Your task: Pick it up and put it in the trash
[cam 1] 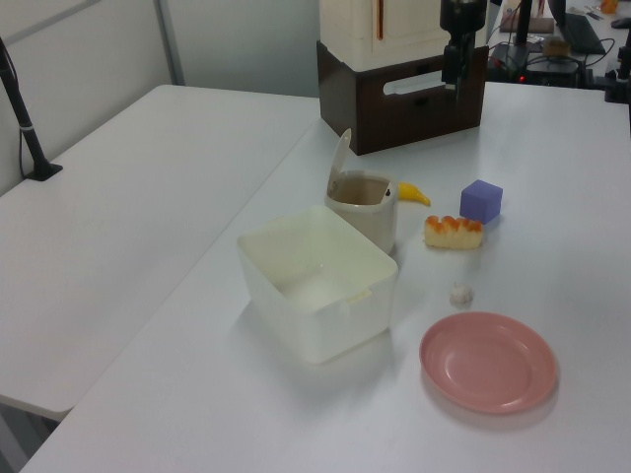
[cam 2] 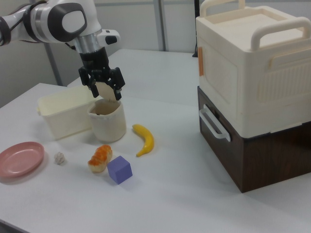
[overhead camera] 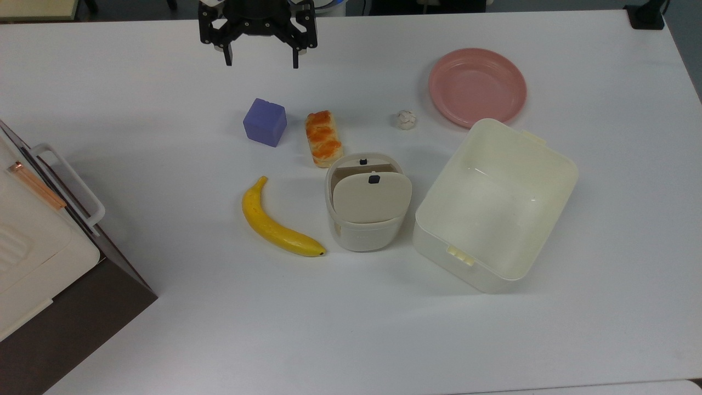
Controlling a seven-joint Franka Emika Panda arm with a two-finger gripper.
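The small whitish paper ball [overhead camera: 406, 119] lies on the white table between the bread and the pink plate, also seen in the left view [cam 1: 460, 293] and the right view [cam 2: 60, 158]. The cream trash bin [overhead camera: 363, 236] stands in the middle, its beige swing lid [overhead camera: 373, 196] tilted partly up. My gripper [overhead camera: 261, 61] hangs open and empty above the table's far edge in the top view, to the top view's left of the ball and well apart from it. In the right view, the gripper [cam 2: 104, 93] hovers high, in line with the bin [cam 2: 107, 121].
A purple cube [overhead camera: 265, 122], a glazed bread piece [overhead camera: 323, 138] and a banana [overhead camera: 277, 222] lie near the bin. A large cream tub [overhead camera: 540, 164] stands to the top view's right of the bin, beyond it a pink plate [overhead camera: 477, 86]. A big cream-and-brown box [overhead camera: 38, 236] sits at the top view's left edge.
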